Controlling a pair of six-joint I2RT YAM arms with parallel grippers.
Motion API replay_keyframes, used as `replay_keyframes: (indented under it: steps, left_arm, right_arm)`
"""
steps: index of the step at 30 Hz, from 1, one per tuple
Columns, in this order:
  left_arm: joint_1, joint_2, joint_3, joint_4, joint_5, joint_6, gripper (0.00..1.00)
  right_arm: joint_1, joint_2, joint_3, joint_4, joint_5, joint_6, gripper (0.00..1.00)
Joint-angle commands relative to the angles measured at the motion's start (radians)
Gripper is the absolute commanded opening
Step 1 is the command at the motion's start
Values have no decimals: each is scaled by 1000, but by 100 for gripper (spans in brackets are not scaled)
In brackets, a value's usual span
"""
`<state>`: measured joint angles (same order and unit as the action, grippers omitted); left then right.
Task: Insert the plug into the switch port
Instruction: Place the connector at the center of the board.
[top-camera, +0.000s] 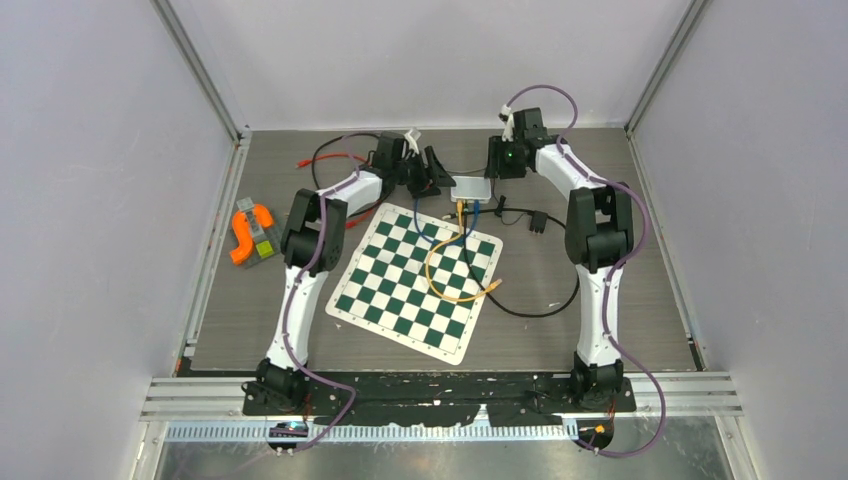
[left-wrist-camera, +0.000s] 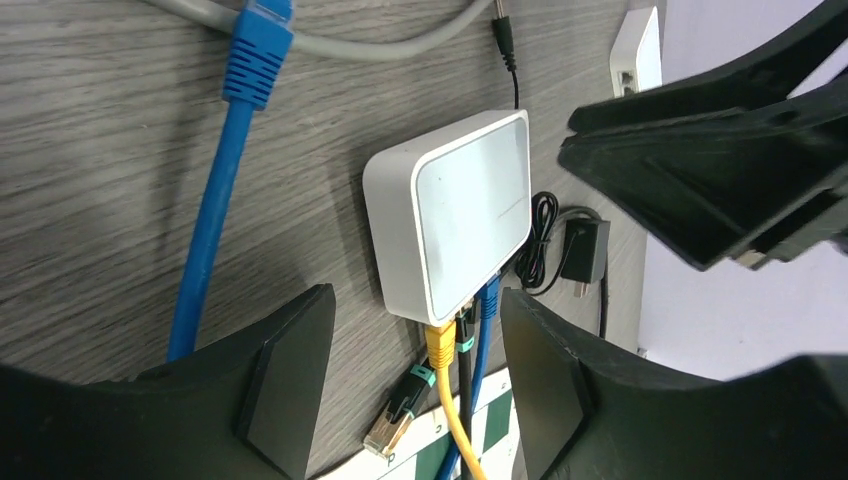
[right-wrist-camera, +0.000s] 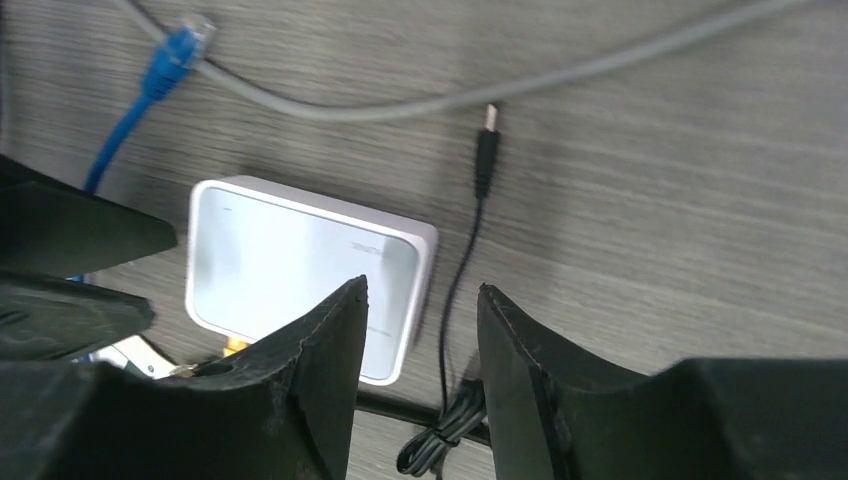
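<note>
The white switch (left-wrist-camera: 460, 210) lies flat on the grey table, also seen from above (top-camera: 472, 187). A yellow plug (left-wrist-camera: 440, 345), a black plug (left-wrist-camera: 465, 335) and a blue plug (left-wrist-camera: 489, 300) sit in its front ports. A loose black plug with a teal band and metal tip (left-wrist-camera: 395, 415) lies beside them on the table. My left gripper (left-wrist-camera: 415, 300) is open beside the switch's left end and holds nothing. My right gripper (right-wrist-camera: 422, 290) is open over the switch's (right-wrist-camera: 300, 270) right end, also empty.
A green chessboard mat (top-camera: 400, 300) lies in front of the switch with the yellow cable (top-camera: 445, 265) looped over it. A loose blue plug (right-wrist-camera: 175, 45), a grey cable (right-wrist-camera: 400, 105) and a black jack (right-wrist-camera: 485, 150) lie behind. An orange part (top-camera: 245, 235) sits at the left.
</note>
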<state>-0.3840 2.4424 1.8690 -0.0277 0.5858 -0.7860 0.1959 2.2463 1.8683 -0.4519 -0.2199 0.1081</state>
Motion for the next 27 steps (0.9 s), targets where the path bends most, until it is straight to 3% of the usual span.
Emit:
replay_keyframes:
  steps: [1, 27]
  left_arm:
    - [-2, -8, 27, 56, -37, -52, 64]
    - [-44, 2, -42, 92, -19, -148, 64]
  right_arm:
    - [-14, 10, 56, -31, -19, 91, 52]
    - [-15, 127, 59, -25, -253, 191, 34]
